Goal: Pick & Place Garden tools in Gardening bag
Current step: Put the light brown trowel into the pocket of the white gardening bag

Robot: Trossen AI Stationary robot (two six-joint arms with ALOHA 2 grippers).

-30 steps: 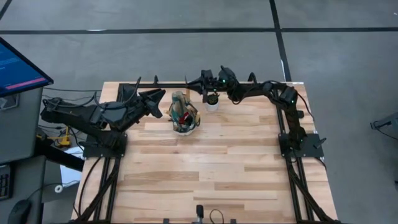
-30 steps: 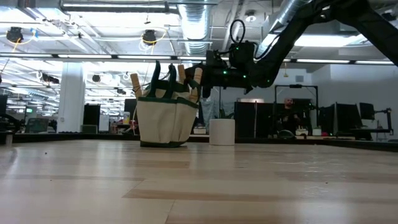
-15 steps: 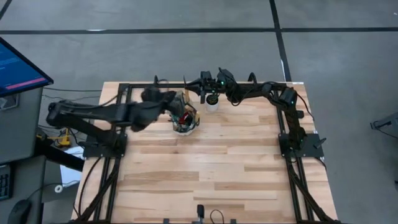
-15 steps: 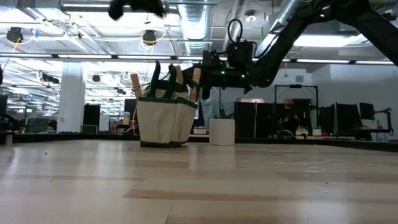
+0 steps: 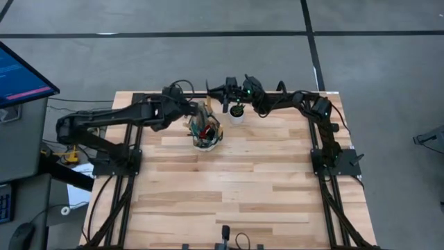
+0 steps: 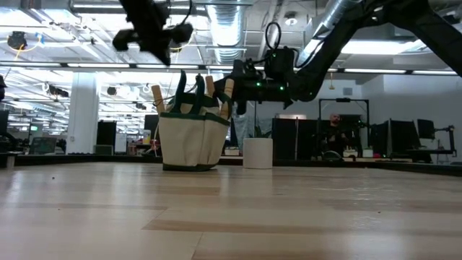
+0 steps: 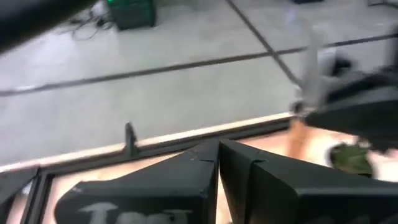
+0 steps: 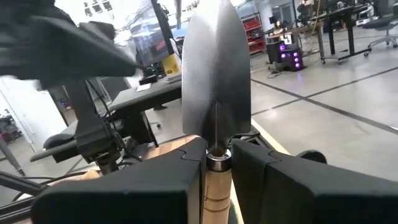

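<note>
right tool clamps trowel, blade up | left tool closed, empty | lower handle-first into gardening bag, clear of white pot

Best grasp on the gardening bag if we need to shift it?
Probably the green handles, coming from straight above. They loop up over the rim of the gardening bag, whereas its canvas sides are wide and rounded, and the wooden tool handles crowd the opening.
</note>
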